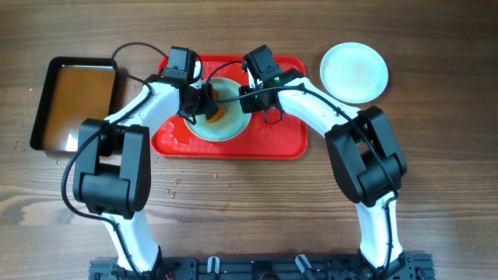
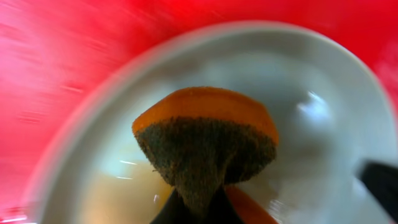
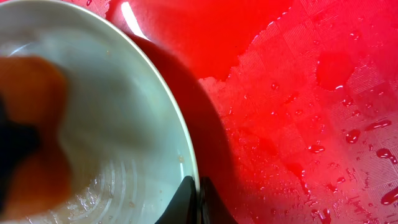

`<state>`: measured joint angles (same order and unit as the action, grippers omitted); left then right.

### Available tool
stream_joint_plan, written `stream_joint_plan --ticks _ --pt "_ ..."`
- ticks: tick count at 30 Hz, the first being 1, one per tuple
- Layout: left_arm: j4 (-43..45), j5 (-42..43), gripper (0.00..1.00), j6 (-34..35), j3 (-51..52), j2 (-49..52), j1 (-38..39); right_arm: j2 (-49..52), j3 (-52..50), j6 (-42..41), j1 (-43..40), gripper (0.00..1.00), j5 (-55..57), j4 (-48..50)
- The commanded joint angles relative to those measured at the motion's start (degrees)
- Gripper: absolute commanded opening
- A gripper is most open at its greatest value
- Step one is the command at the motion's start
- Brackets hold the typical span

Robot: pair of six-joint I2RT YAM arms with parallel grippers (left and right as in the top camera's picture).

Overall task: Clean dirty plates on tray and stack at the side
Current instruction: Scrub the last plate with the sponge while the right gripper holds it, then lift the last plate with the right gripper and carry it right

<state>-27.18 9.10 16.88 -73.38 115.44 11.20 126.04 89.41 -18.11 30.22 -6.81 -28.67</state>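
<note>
Left gripper (image 2: 191, 210) is clamped tight on an orange sponge (image 2: 205, 140), dark scouring side facing the camera, pressed down into the plate (image 1: 230, 124), which sits mid red tray (image 1: 276, 144). Right gripper (image 3: 198, 200) is closed nearly all the way, pinching that plate's right rim, and water droplets (image 3: 354, 134) are scattered over the tray beside it. A second plate (image 1: 354, 72) lies on the wooden table (image 1: 249, 210) off the tray's right end, apart from it, and a black pan (image 1: 47, 101) of brownish liquid sits left of the tray.
</note>
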Motion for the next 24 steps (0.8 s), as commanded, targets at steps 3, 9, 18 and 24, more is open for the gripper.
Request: stream_joint_plan --ticks 3,9,18,24 --pt "-0.7 -26.4 0.04 -5.9 1.4 -2.3 -0.4 0.9 -0.3 0.1 -0.1 0.04 3.6 -2.1" --pt "-1.2 -36.6 0.04 -5.9 1.4 -9.2 -0.4 0.9 -0.3 1.4 -0.1 0.04 6.1 -2.9" --pt "-0.6 -13.0 0.04 0.3 1.4 -18.6 -3.5 -4.0 3.7 4.9 -0.1 0.04 18.2 -5.6" --pt "-2.5 -3.8 0.04 0.3 1.4 -15.1 -4.2 -13.5 5.4 21.8 0.1 0.04 33.9 -4.7"
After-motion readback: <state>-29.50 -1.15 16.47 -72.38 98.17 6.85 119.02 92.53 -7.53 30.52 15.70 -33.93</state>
